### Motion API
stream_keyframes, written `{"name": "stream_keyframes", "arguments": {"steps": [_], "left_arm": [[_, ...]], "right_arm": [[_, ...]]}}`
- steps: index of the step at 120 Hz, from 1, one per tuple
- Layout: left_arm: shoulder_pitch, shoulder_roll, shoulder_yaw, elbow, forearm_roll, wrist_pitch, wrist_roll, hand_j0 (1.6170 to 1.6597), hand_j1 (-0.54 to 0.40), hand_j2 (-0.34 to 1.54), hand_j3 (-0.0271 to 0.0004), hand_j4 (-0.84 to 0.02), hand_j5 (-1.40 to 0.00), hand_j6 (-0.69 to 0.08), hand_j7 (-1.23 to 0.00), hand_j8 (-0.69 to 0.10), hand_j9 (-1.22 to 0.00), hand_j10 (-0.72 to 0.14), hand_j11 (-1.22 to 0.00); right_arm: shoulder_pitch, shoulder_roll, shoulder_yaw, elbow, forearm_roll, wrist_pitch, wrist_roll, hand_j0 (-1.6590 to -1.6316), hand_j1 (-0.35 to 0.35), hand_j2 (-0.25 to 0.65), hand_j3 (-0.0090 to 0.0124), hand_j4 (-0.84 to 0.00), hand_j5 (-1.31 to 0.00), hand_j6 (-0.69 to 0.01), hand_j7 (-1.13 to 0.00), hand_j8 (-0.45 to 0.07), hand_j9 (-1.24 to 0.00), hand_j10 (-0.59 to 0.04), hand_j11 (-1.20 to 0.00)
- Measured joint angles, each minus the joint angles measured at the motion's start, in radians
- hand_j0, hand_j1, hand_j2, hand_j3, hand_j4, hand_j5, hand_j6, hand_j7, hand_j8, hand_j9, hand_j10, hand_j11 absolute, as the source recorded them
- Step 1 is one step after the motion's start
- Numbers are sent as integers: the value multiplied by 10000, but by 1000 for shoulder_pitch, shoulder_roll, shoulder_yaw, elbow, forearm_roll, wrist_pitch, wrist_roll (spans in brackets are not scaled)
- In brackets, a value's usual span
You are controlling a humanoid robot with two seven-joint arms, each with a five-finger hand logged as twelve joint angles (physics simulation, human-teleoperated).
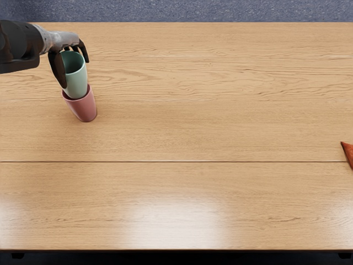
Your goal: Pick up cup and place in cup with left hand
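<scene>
Left hand (75, 73): closed on the green cup, thumb and fingers either side
Green cup (78, 84): base at the pink cup's mouth; seating depth hidden
Pink cup (84, 109): on the worktop (182, 130), leftward, nearer the far edge
Jam risk: an off-line push could wedge the walls
Tip risk: fingers snagging the green rim on release could drag both over

A light wooden table (176, 121) with brown grain fills most of the view, a thin dark seam (176, 162) running across it and a pale glare near its front edge. At the right edge, a pointed orange-red object (349, 153) is partly cut off. Speckled blue-gray floor (193, 10) lies beyond.
</scene>
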Motion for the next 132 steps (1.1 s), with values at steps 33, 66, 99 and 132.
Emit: {"name": "stream_keyframes", "arguments": {"steps": [33,66,99,132], "left_arm": [[9,-7,-1,1,-6,16,0,16574,2145,176,0,-1360,-1810,-1190,-1812,-1131,-1784,-1366,-1783],[-54,-82,-11,-116,-170,3,0,16579,3147,54,0,-380,-474,-343,-473,-326,-465,-377,-464],[186,144,-86,-327,-706,-225,0,16580,3404,15,0,-114,-125,-110,-124,-103,-121,-110,-121],[291,374,-219,-347,-873,-265,0,16580,3473,5,0,-56,-36,-61,-34,-57,-32,-51,-31]], "right_arm": [[0,0,-1,-20,0,0,0,-16581,-3103,-65,0,-324,-420,-324,-420,-323,-420,-323,-420],[0,0,-1,-22,0,0,0,-16581,-3104,-65,0,-323,-419,-324,-419,-323,-419,-323,-419],[-1,0,-2,-23,0,0,0,-16581,-3105,-65,0,-323,-418,-324,-418,-323,-418,-322,-418],[0,0,-1,-23,0,0,0,-16581,-3104,-65,0,-323,-419,-323,-419,-322,-419,-322,-419]]}}
